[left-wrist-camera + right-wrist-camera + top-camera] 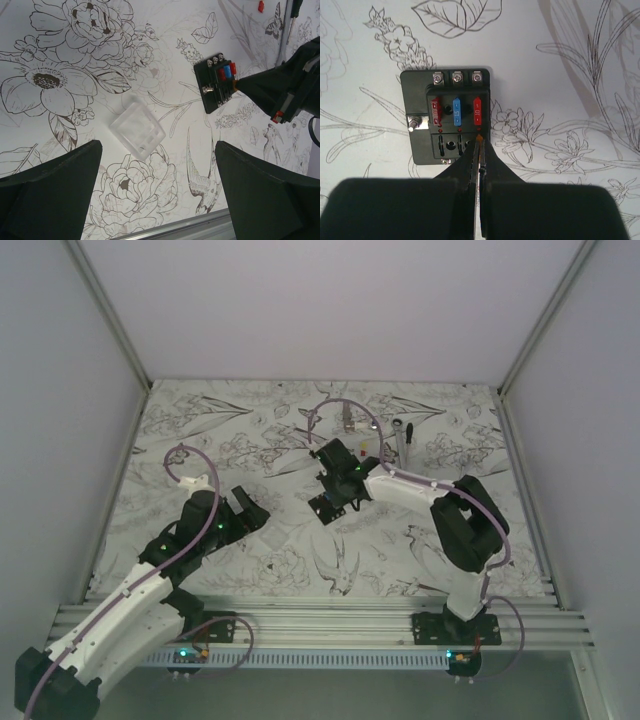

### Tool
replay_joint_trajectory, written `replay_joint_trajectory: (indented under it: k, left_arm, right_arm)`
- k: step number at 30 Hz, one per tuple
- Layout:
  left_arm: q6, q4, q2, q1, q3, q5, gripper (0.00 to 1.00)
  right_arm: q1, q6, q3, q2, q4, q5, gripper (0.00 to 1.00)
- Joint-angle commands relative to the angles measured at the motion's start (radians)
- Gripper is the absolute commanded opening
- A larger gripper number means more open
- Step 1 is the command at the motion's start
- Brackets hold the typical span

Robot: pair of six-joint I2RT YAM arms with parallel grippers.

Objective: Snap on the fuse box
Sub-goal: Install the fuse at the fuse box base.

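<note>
My right gripper (480,144) had its fingers pressed together, tips down on the fuse box (447,117) at the right-hand slot of its near, unfilled row. An orange speck (479,136) showed right at the tips, and I could not tell whether it was a fuse pinched there or a mark on the box. Just beyond the tips sat the filled row: a red fuse (436,112), a blue fuse (457,111) and another red one. The box lay flat on the flower-printed table (560,60).

My left gripper (157,147) hung with its fingers wide apart and nothing between them, well to the left of the fuse box. Under it, also left of the fuse box and well apart from it, lay the clear cover (137,127), flat on the table.

The cover was not yet on, so I judged the snapping was all to come. To do it well I would raise the right tips straight up, so the loose box was not dragged, and steady the box by its outer flange. The left should take the cover by two opposite edges, keep it level, turn it square to the fuse box, lower it evenly and press the middle. Clear plastic looked slippery, so a tilted grip could make it skate off the fuses
</note>
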Motion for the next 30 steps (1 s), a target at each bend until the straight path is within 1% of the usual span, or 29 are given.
replay_joint_trajectory:
  k: [1, 4, 9, 12, 17, 20, 22, 26, 30]
  left_arm:
    - [-0.006, -0.006, -0.017, 0.009, -0.005, 0.007, 1.00]
    - [-0.005, -0.006, -0.021, 0.009, -0.008, 0.007, 1.00]
    - [-0.005, -0.006, -0.026, 0.009, -0.008, 0.007, 1.00]
    - [-0.006, -0.006, -0.025, 0.009, -0.006, 0.008, 1.00]
    - [-0.005, -0.006, -0.026, 0.009, -0.006, 0.013, 1.00]
    - [-0.006, -0.007, -0.032, 0.009, -0.008, 0.017, 1.00]
    - [-0.005, -0.006, -0.036, 0.009, -0.008, 0.019, 1.00]
    - [-0.005, -0.008, -0.042, 0.009, -0.008, 0.016, 1.00]
    - [-0.006, -0.006, -0.037, 0.009, -0.003, 0.018, 1.00]
  right_arm:
    - [-0.005, 0.004, -0.041, 0.179, -0.190, -0.022, 0.00]
    - [0.001, 0.011, -0.072, 0.178, -0.205, -0.020, 0.00]
    - [0.024, 0.016, -0.165, 0.128, -0.223, -0.042, 0.00]
    - [0.024, 0.018, -0.184, 0.133, -0.220, -0.048, 0.00]
    - [0.019, 0.015, -0.142, 0.206, -0.204, -0.067, 0.00]
    - [0.015, 0.019, -0.109, 0.214, -0.209, -0.053, 0.00]
    - [0.021, 0.022, -0.108, 0.184, -0.215, -0.040, 0.00]
    - [0.043, 0.028, -0.117, 0.057, -0.223, -0.011, 0.00]
    - [0.046, 0.029, -0.105, -0.010, -0.215, 0.006, 0.00]
